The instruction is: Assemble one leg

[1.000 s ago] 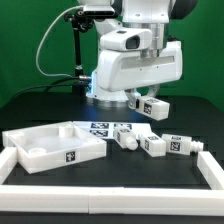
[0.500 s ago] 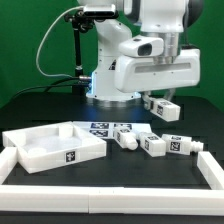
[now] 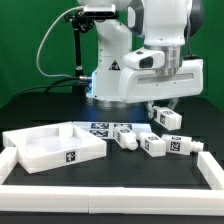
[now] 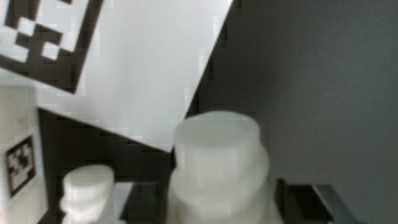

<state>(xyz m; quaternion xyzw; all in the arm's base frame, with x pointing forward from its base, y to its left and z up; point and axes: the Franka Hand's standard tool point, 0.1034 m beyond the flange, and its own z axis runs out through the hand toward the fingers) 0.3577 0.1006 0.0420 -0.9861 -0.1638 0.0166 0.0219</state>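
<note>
While a white panel (image 3: 40, 153) and spare legs (image 3: 155, 143) lie on the desk (image 3: 30, 108) in front, the jaws grip one leg (image 3: 167, 118) in the air just behind them; the carry looks under way, and next comes setting it down on the desk beside the spare legs.

Wrist view. The leg (image 4: 217, 160), rounded white end toward the camera, sits between the dark fingers (image 4: 306, 196) of the gripper (image 4: 217, 198). Beyond it are a tagged white surface (image 4: 134, 70), a small white peg (image 4: 84, 190) and the dark table (image 4: 320, 80).
</note>
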